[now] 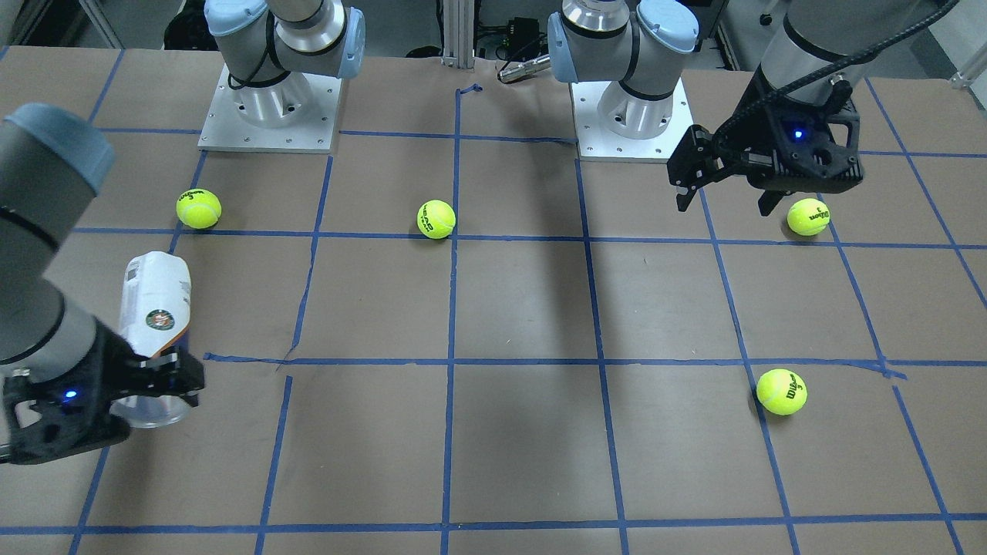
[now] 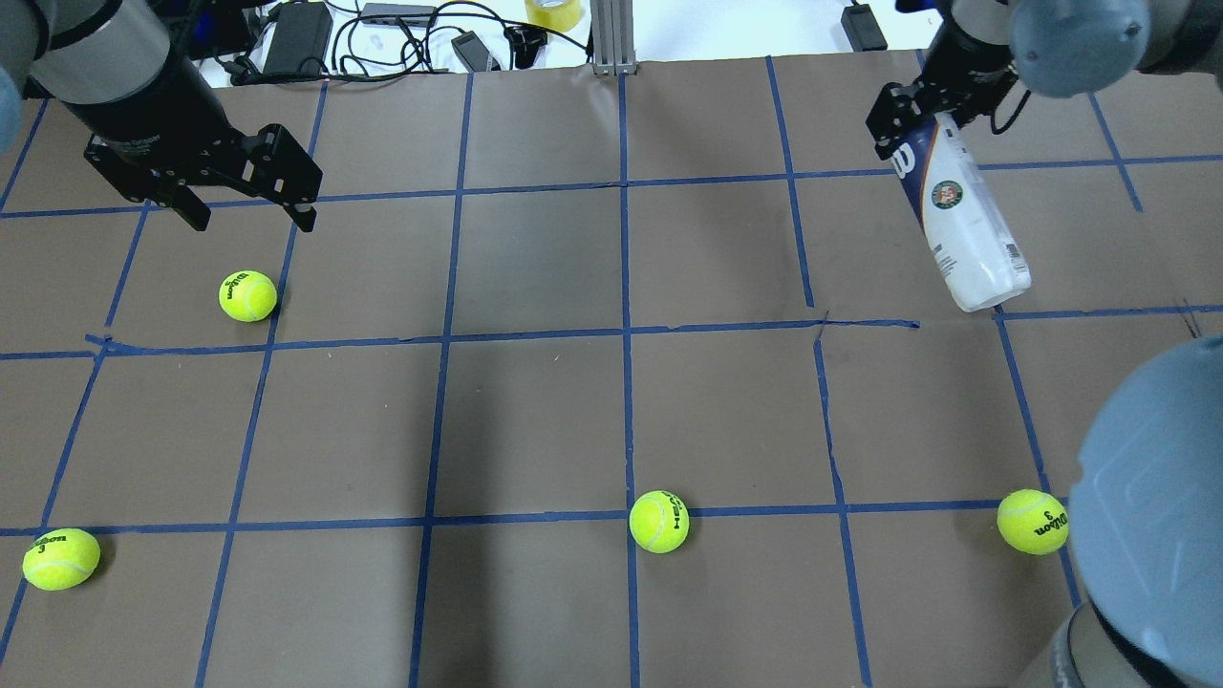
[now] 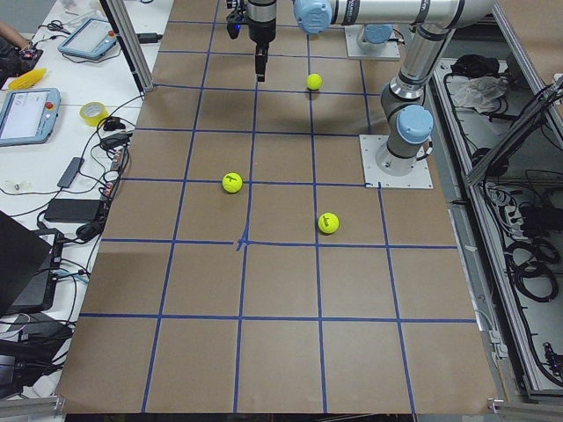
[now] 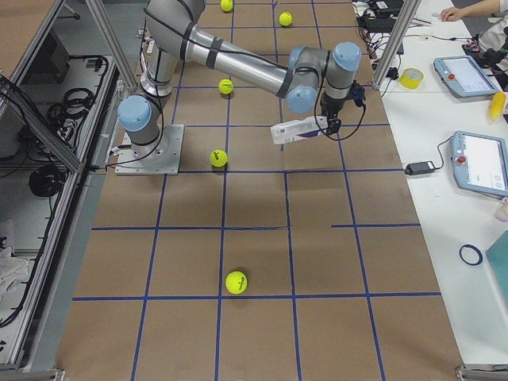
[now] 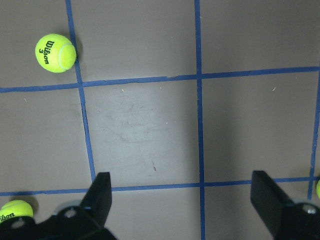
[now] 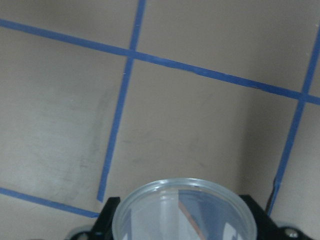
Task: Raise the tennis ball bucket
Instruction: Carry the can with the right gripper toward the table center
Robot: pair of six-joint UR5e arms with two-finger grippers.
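Note:
The tennis ball bucket (image 2: 967, 229) is a clear can with a white label, a round emblem and a navy band. My right gripper (image 2: 908, 124) is shut on its navy end and holds it tilted, clear of the table. It also shows in the front view (image 1: 154, 304), in the right side view (image 4: 295, 130), and as an open rim in the right wrist view (image 6: 182, 210). The right gripper (image 1: 166, 374) is at the front view's left. My left gripper (image 2: 251, 225) is open and empty above the table, near a tennis ball (image 2: 247, 295); it also shows in the front view (image 1: 725, 204).
Other tennis balls lie on the brown taped table: one (image 2: 61, 558) at the near left, one (image 2: 658, 521) near the middle, one (image 2: 1032, 521) at the near right. Cables and tape rolls (image 2: 554, 11) lie beyond the far edge. The arm bases (image 1: 270, 108) stand on the robot's side.

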